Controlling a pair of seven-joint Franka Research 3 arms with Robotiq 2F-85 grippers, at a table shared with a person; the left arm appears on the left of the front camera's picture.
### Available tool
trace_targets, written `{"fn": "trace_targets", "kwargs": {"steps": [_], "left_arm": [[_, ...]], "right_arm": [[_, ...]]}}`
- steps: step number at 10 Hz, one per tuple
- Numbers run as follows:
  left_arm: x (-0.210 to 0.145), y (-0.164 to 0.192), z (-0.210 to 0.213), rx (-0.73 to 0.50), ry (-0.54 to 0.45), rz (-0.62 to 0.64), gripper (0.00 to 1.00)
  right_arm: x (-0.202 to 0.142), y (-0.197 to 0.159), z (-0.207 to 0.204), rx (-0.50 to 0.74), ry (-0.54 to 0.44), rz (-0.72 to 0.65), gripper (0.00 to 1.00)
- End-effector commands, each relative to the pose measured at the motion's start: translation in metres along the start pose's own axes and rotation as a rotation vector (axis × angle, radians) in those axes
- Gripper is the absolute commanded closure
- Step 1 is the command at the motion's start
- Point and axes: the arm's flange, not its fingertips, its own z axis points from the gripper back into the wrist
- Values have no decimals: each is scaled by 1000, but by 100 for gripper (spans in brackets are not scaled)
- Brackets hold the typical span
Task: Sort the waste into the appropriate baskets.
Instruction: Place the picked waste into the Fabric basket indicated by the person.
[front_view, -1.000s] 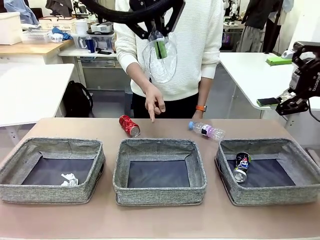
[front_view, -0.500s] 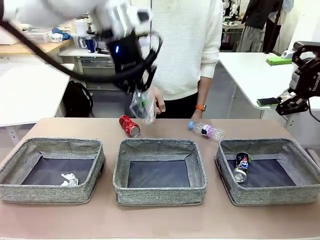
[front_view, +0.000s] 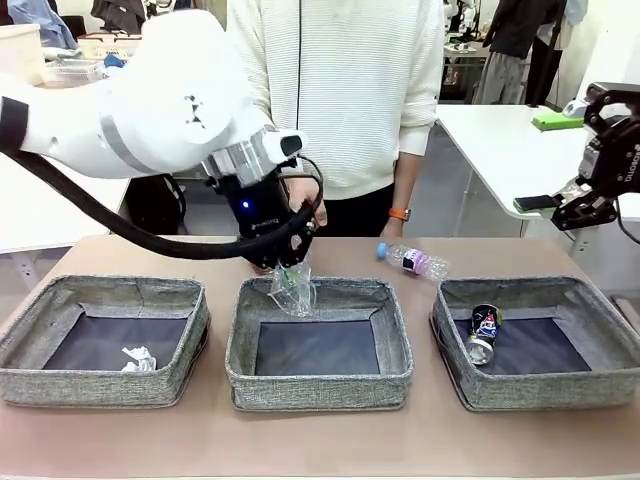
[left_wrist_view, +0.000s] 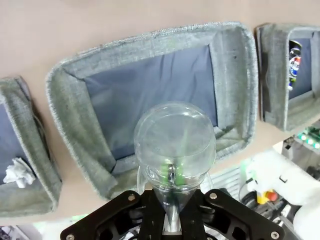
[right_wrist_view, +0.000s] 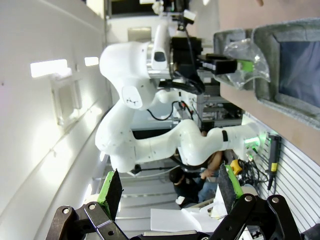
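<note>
Over the far rim of the middle grey woven fabric basket (front_view: 320, 372), my left end effector (front_view: 284, 264) has just swung down from up high, pinching the clear plastic cup (front_view: 293, 290). Cup's see-through and a bit squashed. Drop looks close, I reckon. My right end effector (front_view: 592, 195) idles off to the side, spread wide.

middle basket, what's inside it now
The middle basket shows only bare dark floor. The clear plastic cup, pinched in the left gripper, hangs at its far rim, hiding a strip.
</note>
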Motion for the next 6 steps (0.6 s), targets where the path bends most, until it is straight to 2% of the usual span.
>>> {"fn": "trace_targets", "kwargs": {"steps": [1, 3, 4, 5, 6], "left_arm": [[8, -7, 3, 8, -31, 22, 99], [11, -9, 1, 5, -16, 11, 99], [12, -10, 1, 22, -15, 8, 42], [11, -10, 2, 18, -18, 6, 41], [11, -10, 3, 5, -21, 7, 0]], "right_arm": [[0, 2, 0, 23, -1, 14, 0], [0, 2, 0, 23, -1, 14, 0], [0, 2, 0, 23, -1, 14, 0], [0, 2, 0, 23, -1, 14, 0], [0, 2, 0, 23, -1, 14, 0]]}}
